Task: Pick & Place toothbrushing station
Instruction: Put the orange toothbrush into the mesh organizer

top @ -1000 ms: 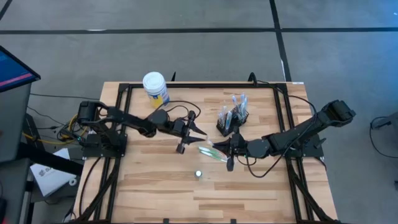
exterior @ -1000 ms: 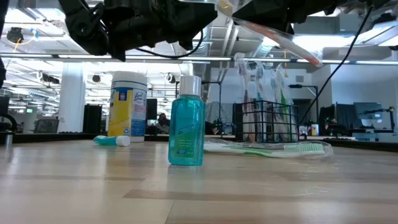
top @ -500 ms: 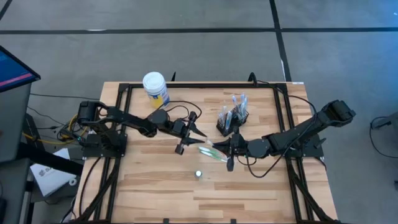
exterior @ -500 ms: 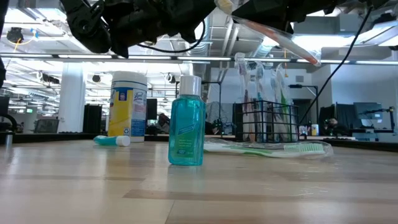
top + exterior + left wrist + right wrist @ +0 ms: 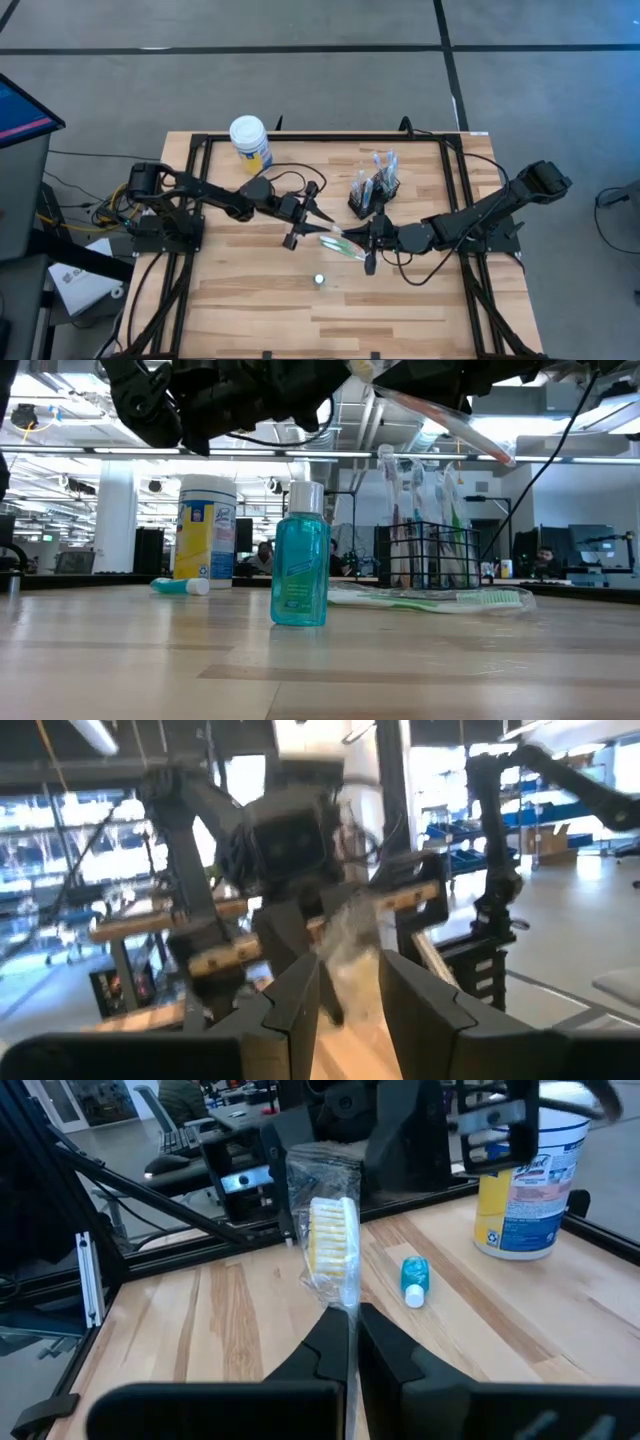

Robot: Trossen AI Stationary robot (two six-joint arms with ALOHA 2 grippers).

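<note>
A toothbrush in a clear wrap (image 5: 330, 1245), with yellow-white bristles, hangs in the air between my two grippers; the low view shows it slanting high over the table (image 5: 450, 425). My right gripper (image 5: 347, 1320) is shut on it, coming from the table's right (image 5: 360, 238). My left gripper (image 5: 312, 214) meets it from the left. The black mesh holder (image 5: 373, 190) stands behind them with several brushes upright in it. A green toothbrush (image 5: 440, 600) and a small teal tube (image 5: 180, 586) lie flat on the table. My left gripper has the wrap's end beyond the brush head (image 5: 350, 935) between its two fingers, which come about level from the table's left. The wrap spans the gap between them. My right gripper pinches the wrapped brush just below the head (image 5: 345, 1308), fingers along it, coming from the table's right and tipped slightly down. The brush is lifted clear, head toward the left arm, and its handle end (image 5: 505, 457) slants down behind the fingers.
A teal bottle with a silver cap (image 5: 300, 570) stands upright near the table's middle front (image 5: 319, 280). A white-lidded yellow-and-blue jar (image 5: 250, 143) stands at the far left. Bare wood lies along the near edge.
</note>
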